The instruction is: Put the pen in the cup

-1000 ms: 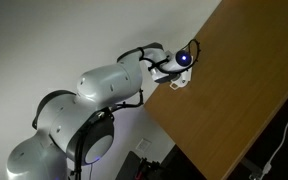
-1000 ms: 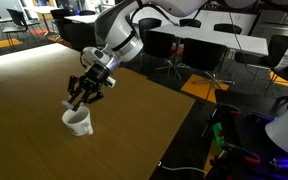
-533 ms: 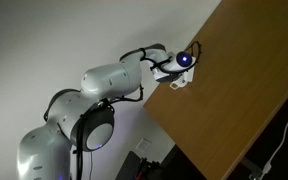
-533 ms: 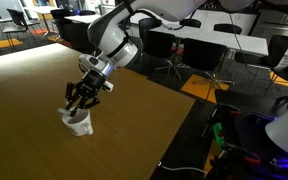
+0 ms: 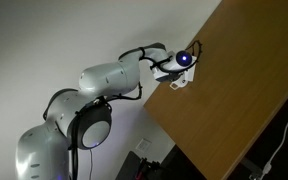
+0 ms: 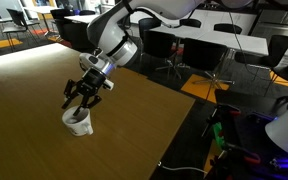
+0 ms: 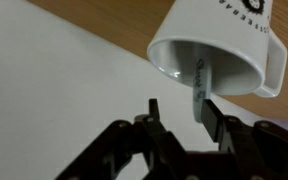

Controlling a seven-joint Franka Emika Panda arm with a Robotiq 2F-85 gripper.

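The cup (image 7: 219,45) is a white mug with a loop handle; in the wrist view it fills the top right. The pen (image 7: 200,80) shows as a thin pale stick standing in the cup's mouth and leaning on its rim. My gripper (image 7: 181,112) is just in front of the cup's mouth, its two dark fingers apart; the pen's near end lies beside one finger, with a wide gap to the other. In an exterior view the gripper (image 6: 83,95) hangs just over the cup (image 6: 78,123) on the wooden table (image 6: 134,130).
The cup stands close to the table's edge. Black chairs (image 6: 199,55) and white tables stand beyond the far edge. In an exterior view the arm (image 5: 119,80) reaches over the table edge (image 5: 169,130); cables lie on the floor below.
The gripper came down onto the cup and shows more open. The cup has not moved.
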